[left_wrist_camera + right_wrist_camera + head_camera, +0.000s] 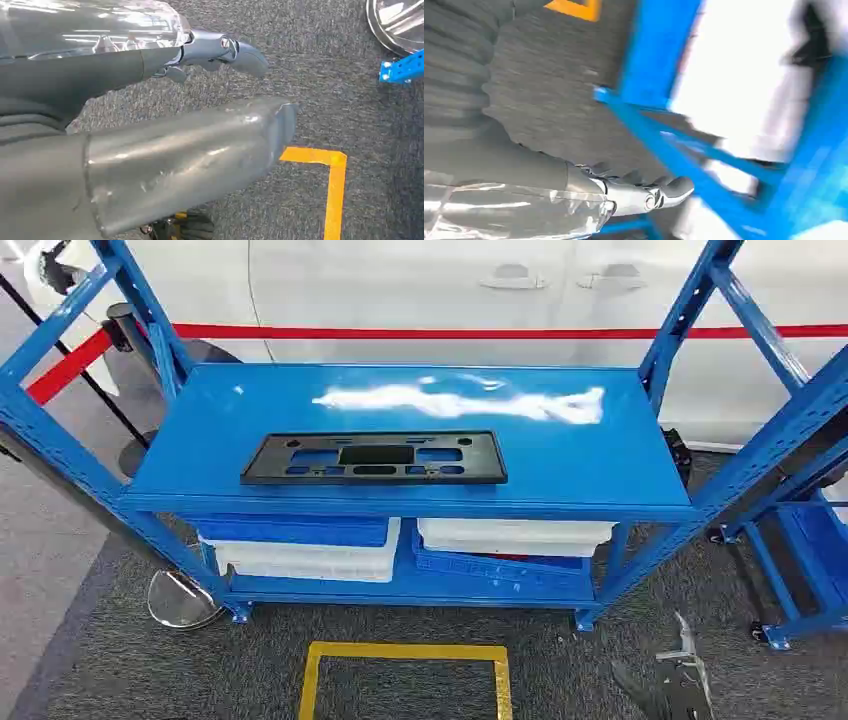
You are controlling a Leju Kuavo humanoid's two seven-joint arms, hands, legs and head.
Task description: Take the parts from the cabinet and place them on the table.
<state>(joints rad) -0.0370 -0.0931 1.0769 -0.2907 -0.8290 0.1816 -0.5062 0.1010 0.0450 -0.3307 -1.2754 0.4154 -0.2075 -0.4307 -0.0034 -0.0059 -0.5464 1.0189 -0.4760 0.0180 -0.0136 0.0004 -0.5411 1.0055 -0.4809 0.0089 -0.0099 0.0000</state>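
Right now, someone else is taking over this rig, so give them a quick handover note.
Left hand: empty, hanging low over the grey carpet, fingers apart.
Right hand: empty, low beside the blue rack; that view is blurred.
Black part: lying flat on the rack's top shelf, neither hand touching it.
Bins sit on the lower shelf.
Done: one part lies on the blue top.
Left: cannot tell whether more parts remain to fetch.

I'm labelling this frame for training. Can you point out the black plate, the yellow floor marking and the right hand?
black plate [375,458]: head view, its middle bar
yellow floor marking [405,651]: head view, its far strip
right hand [644,195]: right wrist view, the silver finger
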